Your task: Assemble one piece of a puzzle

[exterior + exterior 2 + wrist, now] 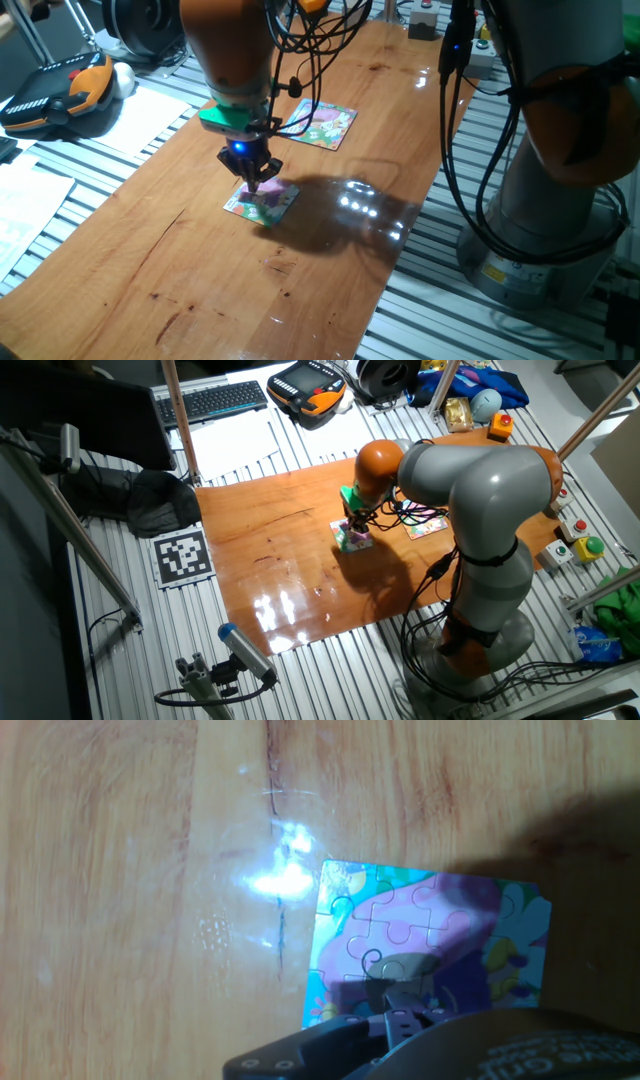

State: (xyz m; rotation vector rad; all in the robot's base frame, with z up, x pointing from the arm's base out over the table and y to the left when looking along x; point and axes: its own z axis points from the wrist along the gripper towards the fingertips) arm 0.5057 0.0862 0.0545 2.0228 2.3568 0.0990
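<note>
The puzzle (272, 205) is a small purple-pink square lying flat on the wooden table (180, 270). It also shows in the other fixed view (357, 542) and in the hand view (440, 910), where its jigsaw seams are plain. My gripper (257, 183) hangs straight down with its fingers drawn together, tips just above or touching the puzzle's near part. In the hand view the fingertips (400, 1015) hold a small pale greyish shape, the piece (400, 970), in shadow over the puzzle's lower middle. It is too small to see in either fixed view.
A second square puzzle (328, 125) with a light-blue border lies further back on the table. A teach pendant (60, 95) and papers lie off the table's left. The arm's base (560, 200) stands past the right edge. A keyboard (210, 400) sits behind.
</note>
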